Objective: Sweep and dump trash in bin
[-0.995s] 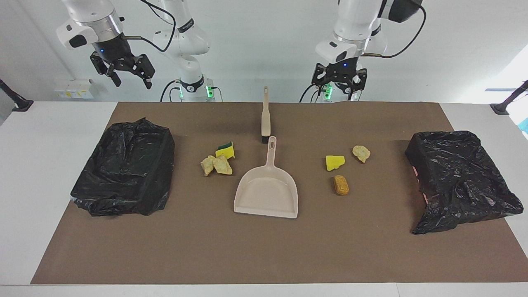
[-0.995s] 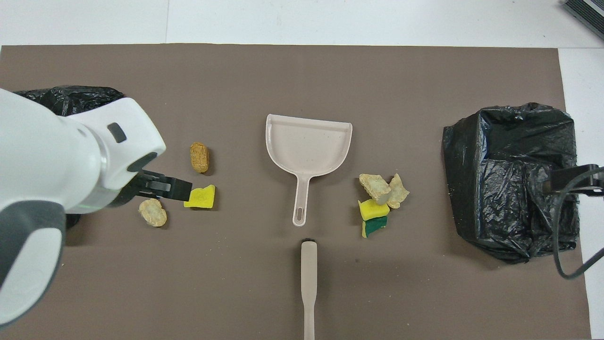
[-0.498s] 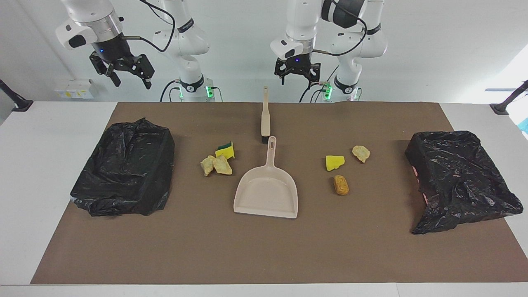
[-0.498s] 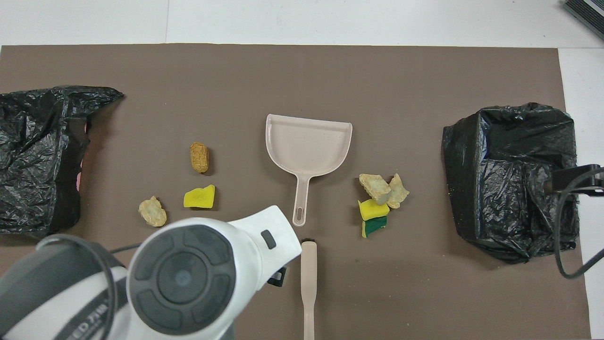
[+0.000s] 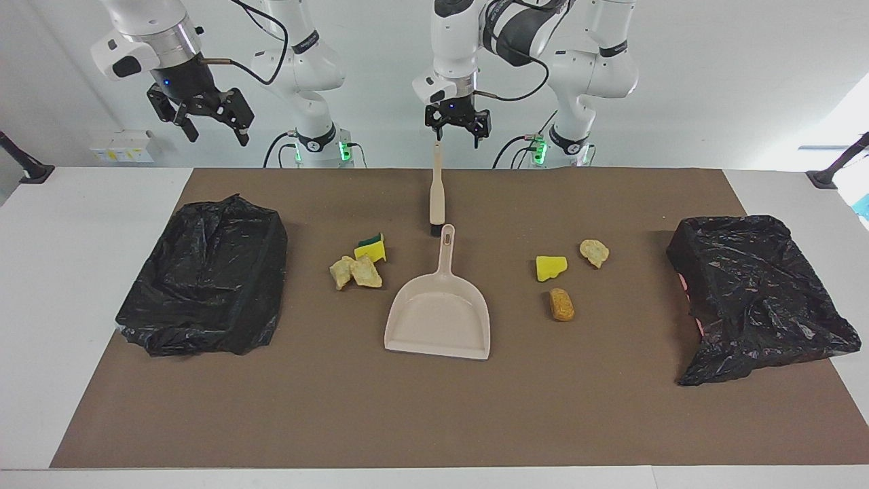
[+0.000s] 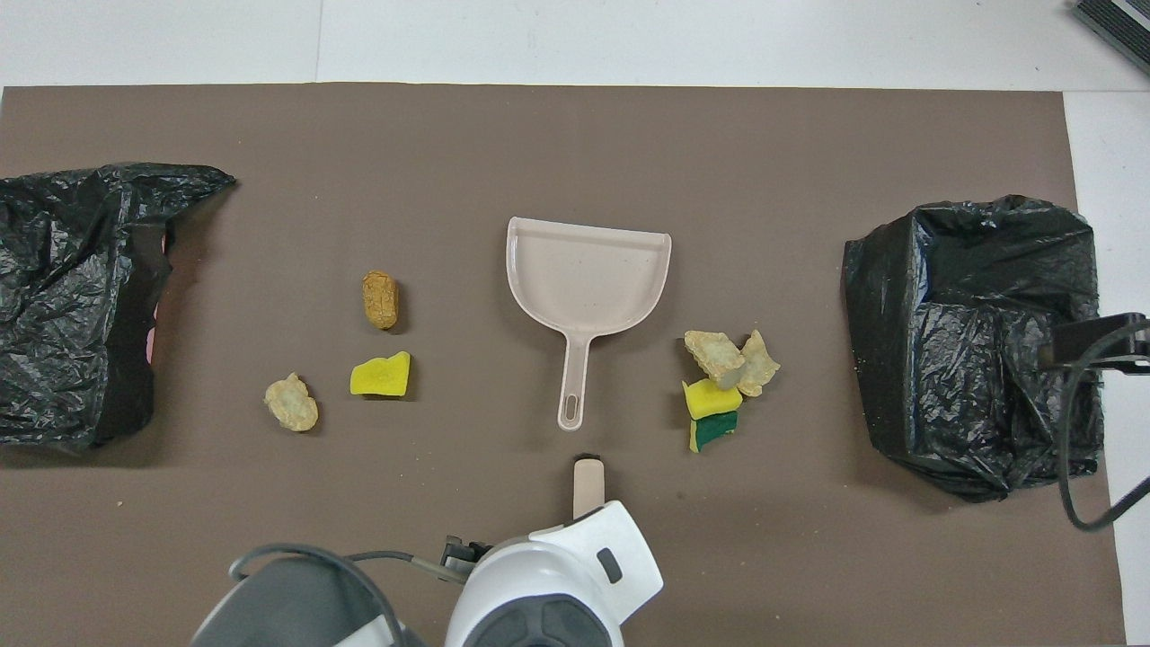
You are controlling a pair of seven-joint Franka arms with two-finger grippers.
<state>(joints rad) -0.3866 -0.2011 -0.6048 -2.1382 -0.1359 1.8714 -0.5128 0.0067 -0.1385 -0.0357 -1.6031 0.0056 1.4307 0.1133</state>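
The left gripper (image 5: 456,133), fingers apart, is now hanging over the slim beige brush handle (image 5: 437,183) at upper centre, having swung across from the frame's right, probably to grasp it for sweeping, while the right gripper (image 5: 209,128) is waiting open at upper left.

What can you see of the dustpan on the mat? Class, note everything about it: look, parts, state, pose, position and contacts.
The dustpan is pale beige, looks like smooth plastic, and has a wide shallow scoop with raised walls and a slim handle ending in a hanging slot. It is empty and lies flat on the brown mat mid-table, handle pointing toward the robots. The brush lies just past the handle tip, apparently not touching it. Nothing grips the dustpan.
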